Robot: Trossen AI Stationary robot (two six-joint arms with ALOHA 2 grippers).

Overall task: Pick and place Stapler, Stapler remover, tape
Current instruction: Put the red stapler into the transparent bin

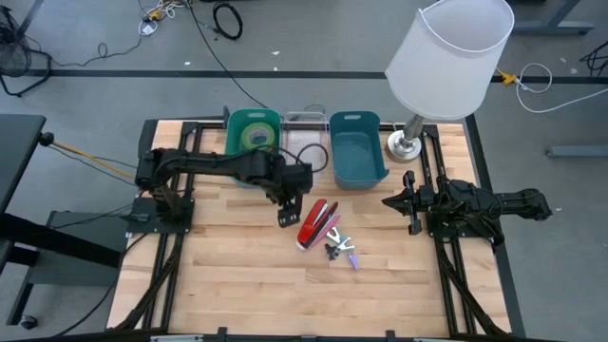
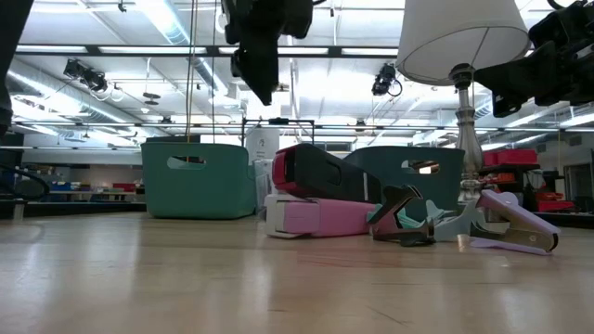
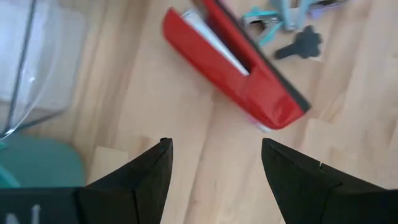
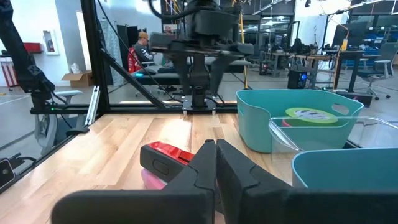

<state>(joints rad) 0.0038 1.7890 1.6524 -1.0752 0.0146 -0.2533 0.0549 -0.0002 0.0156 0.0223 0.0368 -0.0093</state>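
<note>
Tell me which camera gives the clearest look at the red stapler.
The left wrist view: the stapler shows large in its upper middle, unobstructed, just beyond the open left gripper. The high view shows it small at mid-table, the low view side-on behind the staple remover, and the right wrist view only one end behind the shut right gripper.

Your left arm reaches from its base at the table's left side toward the middle, its wrist angled downward and the left gripper point(image 1: 287, 211) raised above the tabletop, with its two dark fingers point(image 3: 146, 171) standing apart and nothing between them. Your right arm sits folded at the table's right side, forearm level, with the right gripper point(image 1: 394, 201) pointing toward the centre. Its fingers point(image 4: 205, 163) are pressed together and hold nothing.
</note>
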